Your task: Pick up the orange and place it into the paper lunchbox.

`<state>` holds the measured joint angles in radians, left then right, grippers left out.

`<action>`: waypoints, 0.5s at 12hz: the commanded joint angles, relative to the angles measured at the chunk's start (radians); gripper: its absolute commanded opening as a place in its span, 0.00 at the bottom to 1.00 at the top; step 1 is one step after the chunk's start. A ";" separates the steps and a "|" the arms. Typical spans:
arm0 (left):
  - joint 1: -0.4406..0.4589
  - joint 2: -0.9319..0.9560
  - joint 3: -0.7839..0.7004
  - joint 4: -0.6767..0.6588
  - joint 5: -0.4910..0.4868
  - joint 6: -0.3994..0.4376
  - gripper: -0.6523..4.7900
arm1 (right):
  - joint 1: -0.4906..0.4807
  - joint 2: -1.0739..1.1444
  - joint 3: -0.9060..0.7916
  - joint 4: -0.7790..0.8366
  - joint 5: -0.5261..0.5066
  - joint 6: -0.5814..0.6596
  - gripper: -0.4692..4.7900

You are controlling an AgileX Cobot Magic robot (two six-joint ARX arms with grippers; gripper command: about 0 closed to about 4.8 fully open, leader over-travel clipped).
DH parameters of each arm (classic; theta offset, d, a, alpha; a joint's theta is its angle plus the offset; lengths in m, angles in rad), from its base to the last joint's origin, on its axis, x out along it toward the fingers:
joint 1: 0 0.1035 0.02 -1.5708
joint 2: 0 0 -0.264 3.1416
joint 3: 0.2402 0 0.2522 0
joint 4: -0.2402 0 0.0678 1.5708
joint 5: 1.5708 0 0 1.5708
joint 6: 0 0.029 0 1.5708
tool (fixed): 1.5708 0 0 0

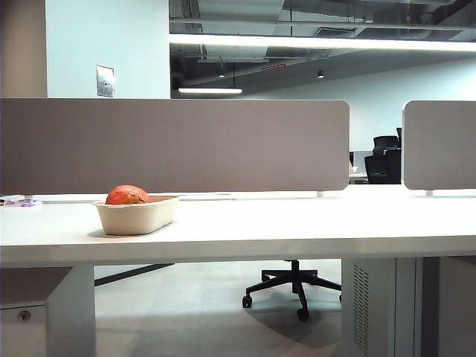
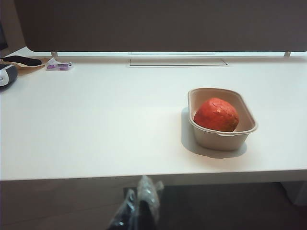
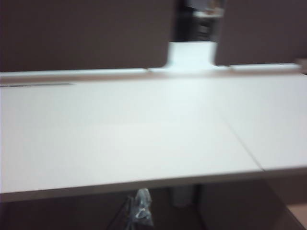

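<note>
The orange (image 1: 126, 195) is reddish and mottled, and it lies inside the paper lunchbox (image 1: 137, 217), a beige oblong tray on the white desk. In the left wrist view the orange (image 2: 217, 114) fills much of the paper lunchbox (image 2: 221, 140), which sits towards the desk's near edge. My left gripper (image 2: 143, 203) is held higher than the desk top, well short of the tray, with its fingers together and nothing between them. My right gripper (image 3: 140, 211) is likewise higher than the desk top, shut and empty, facing a bare stretch of desk. Neither arm shows in the exterior view.
Grey divider panels (image 1: 175, 145) close off the back of the desk. A purple-and-white packet (image 2: 59, 65) and a black-and-white object (image 2: 7, 74) lie at the far corner, near a cable slot (image 2: 177, 62). An office chair base (image 1: 294, 286) stands under the desk.
</note>
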<state>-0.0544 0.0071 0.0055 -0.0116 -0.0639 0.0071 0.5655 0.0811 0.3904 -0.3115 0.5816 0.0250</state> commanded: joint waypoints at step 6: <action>-0.001 -0.003 -0.002 0.006 -0.003 0.000 0.11 | -0.430 -0.079 -0.389 0.353 -0.471 0.028 0.09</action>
<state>-0.0547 0.0067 0.0055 -0.0143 -0.0643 0.0071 0.1352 0.0029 0.0063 0.0265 0.1097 0.0483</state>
